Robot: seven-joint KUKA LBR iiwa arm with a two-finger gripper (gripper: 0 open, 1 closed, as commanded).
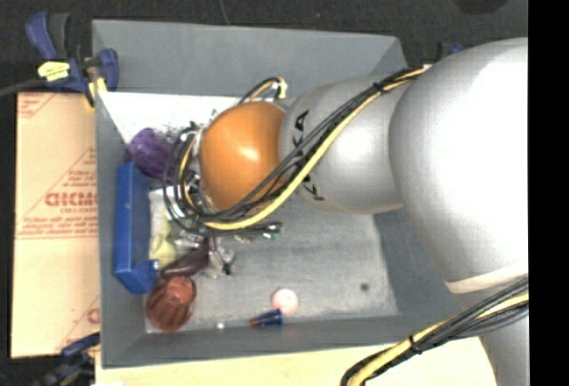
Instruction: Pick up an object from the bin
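Observation:
My gripper (214,249) pokes out dark from under the orange wrist cover, low at the bin's left side. Right beside it lies a dark maroon thing (185,264), touching or nearly so. A pale yellowish-white thing (164,241) lies just to the gripper's left. A reddish-brown round cup (171,302) sits in front of them near the bin's front left corner. Whether anything is held cannot be made out.
A long blue block (129,229) runs along the left wall. A purple crumpled thing (148,149) lies at the back left. A small pink ball (284,300) and a short blue-and-red stick (265,319) rest on the floor near the front. The arm covers the bin's right half.

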